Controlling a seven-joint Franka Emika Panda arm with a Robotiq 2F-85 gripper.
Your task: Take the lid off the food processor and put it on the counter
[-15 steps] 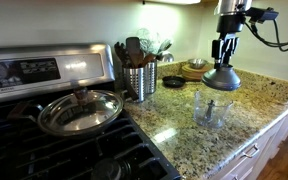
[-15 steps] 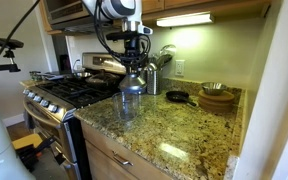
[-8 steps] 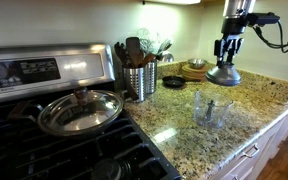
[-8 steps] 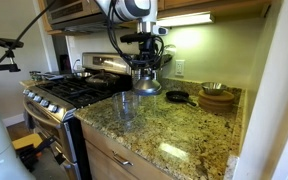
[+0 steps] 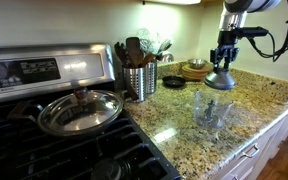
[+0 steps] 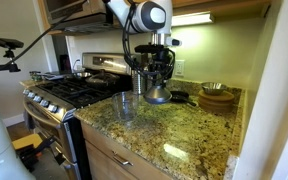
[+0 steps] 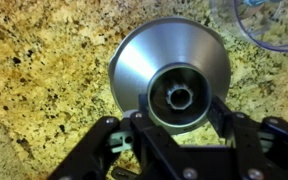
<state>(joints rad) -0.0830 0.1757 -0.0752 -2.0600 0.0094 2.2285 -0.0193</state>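
My gripper [image 7: 181, 108] is shut on the dark knob of the grey conical lid [image 7: 149, 55] and holds it well above the speckled granite counter [image 7: 44, 70]. In both exterior views the lid [image 5: 220, 79] [image 6: 158, 95] hangs under the gripper [image 5: 224, 60] [image 6: 157, 78], well clear of the counter [image 5: 174, 108] [image 6: 184, 125]. The clear food processor bowl [image 5: 212, 110] [image 6: 126, 106] stands open on the counter, apart from the lid, with its blade shaft showing. Its rim shows at the top right of the wrist view [image 7: 274, 25].
A ribbed steel utensil canister [image 5: 139, 80] stands by the stove [image 5: 54, 140], where a pan carries a domed lid [image 5: 79, 110]. A small black skillet [image 6: 178, 97] and round wooden boards [image 6: 217, 97] sit at the back of the counter.
My gripper has carried the lid away from the bowl toward the back of the counter and lowered it a little, still well above the granite. The bowl has not moved.
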